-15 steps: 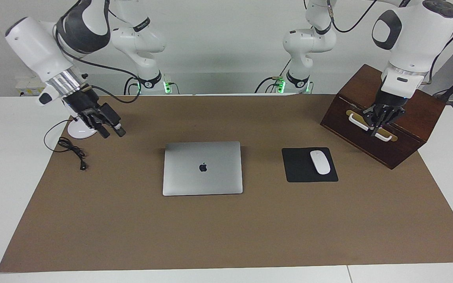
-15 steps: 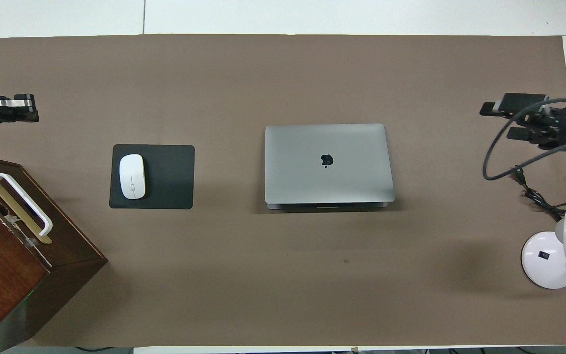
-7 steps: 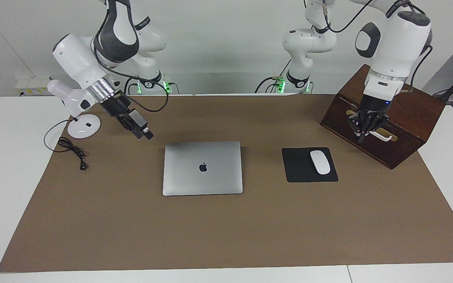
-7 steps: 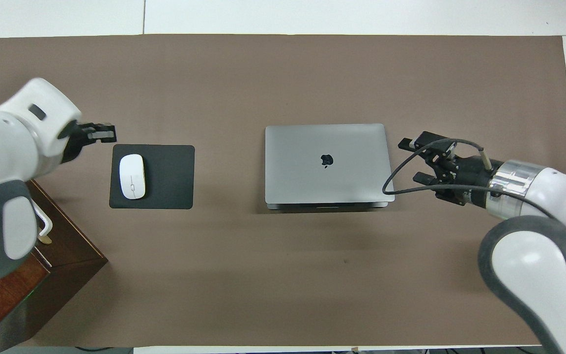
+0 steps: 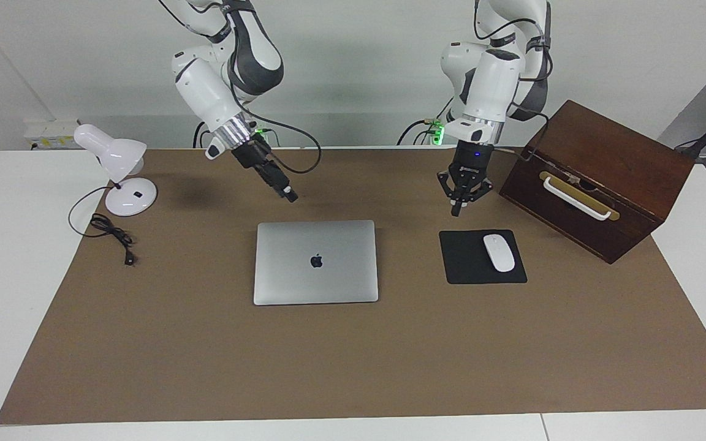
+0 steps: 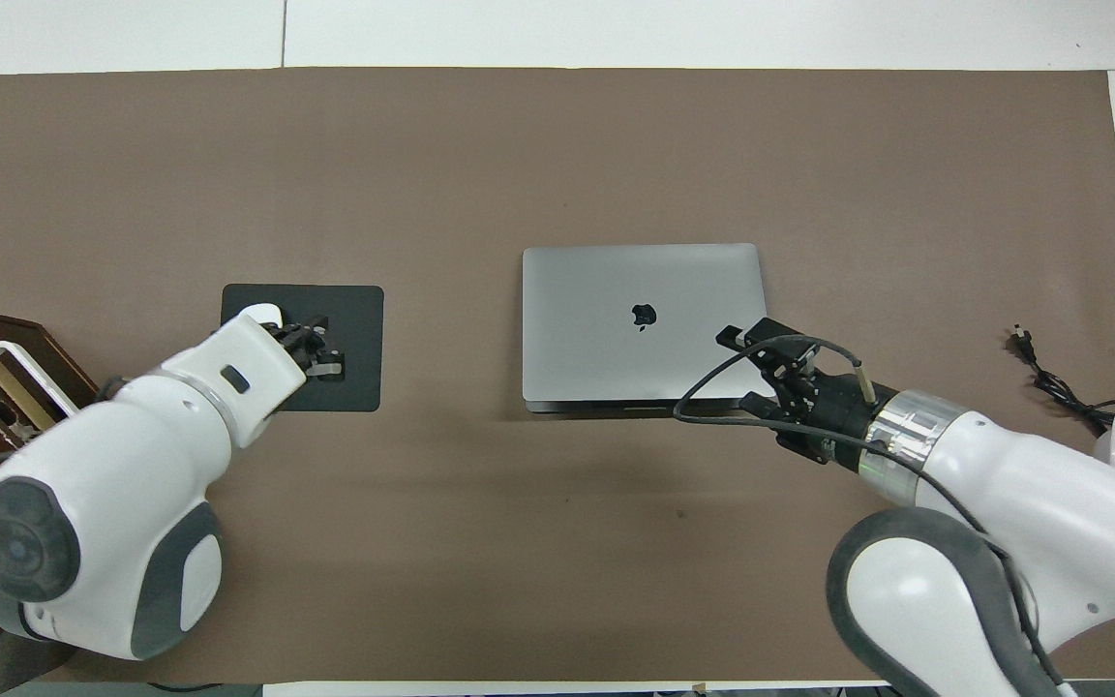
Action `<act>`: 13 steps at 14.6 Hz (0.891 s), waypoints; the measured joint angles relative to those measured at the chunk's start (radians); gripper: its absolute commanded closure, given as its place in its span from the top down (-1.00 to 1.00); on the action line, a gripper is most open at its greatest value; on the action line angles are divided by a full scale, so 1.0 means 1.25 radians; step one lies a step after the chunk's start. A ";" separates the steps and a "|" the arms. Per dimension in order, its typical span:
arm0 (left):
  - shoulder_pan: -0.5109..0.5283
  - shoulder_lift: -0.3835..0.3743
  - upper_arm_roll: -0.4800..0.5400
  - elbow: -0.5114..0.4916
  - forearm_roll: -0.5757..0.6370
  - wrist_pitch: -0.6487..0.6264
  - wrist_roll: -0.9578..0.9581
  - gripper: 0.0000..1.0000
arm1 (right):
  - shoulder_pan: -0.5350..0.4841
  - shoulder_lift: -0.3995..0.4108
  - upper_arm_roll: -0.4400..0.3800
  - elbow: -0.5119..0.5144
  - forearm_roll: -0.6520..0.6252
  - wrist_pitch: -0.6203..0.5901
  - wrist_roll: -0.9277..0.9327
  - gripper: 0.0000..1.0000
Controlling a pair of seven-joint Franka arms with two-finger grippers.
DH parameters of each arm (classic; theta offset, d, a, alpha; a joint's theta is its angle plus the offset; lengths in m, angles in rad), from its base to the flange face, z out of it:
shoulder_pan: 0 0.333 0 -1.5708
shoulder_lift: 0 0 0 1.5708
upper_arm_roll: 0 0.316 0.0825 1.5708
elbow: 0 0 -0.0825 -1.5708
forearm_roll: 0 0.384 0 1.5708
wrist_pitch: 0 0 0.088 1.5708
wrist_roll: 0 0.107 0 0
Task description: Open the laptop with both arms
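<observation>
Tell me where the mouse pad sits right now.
The black mouse pad lies flat on the brown mat, beside the closed laptop toward the left arm's end, with the wooden box just past it. The white mouse rests on it.

Robot lab: two arms point(image 5: 224, 73) at a papered table point(image 5: 353, 367).

The closed laptop point(image 5: 315, 262) lies flat mid-counter point(image 5: 353, 367), logo up. The right gripper point(image 5: 290, 196) hangs over the laptop's corner at 11 o'clock. At its 3 o'clock a mouse point(image 5: 498, 252) sits on a pad point(image 5: 469, 266); the left gripper point(image 5: 456, 211), fingers together, hovers over the pad. A box point(image 5: 598, 177) stands at 2, a lamp point(image 5: 117, 171) at 10.
</observation>
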 measured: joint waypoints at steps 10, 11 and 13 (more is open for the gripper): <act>-0.154 0.131 0.002 -0.076 0.000 0.309 0.000 -1.00 | 0.082 0.148 0.000 0.009 0.076 0.110 -0.016 1.00; -0.162 0.146 0.001 -0.076 0.000 0.323 0.000 -1.00 | 0.087 0.164 0.001 0.017 0.105 0.113 -0.042 1.00; -0.173 0.159 0.002 -0.076 0.000 0.335 0.000 -1.00 | 0.088 0.190 0.000 0.035 0.168 0.113 -0.108 1.00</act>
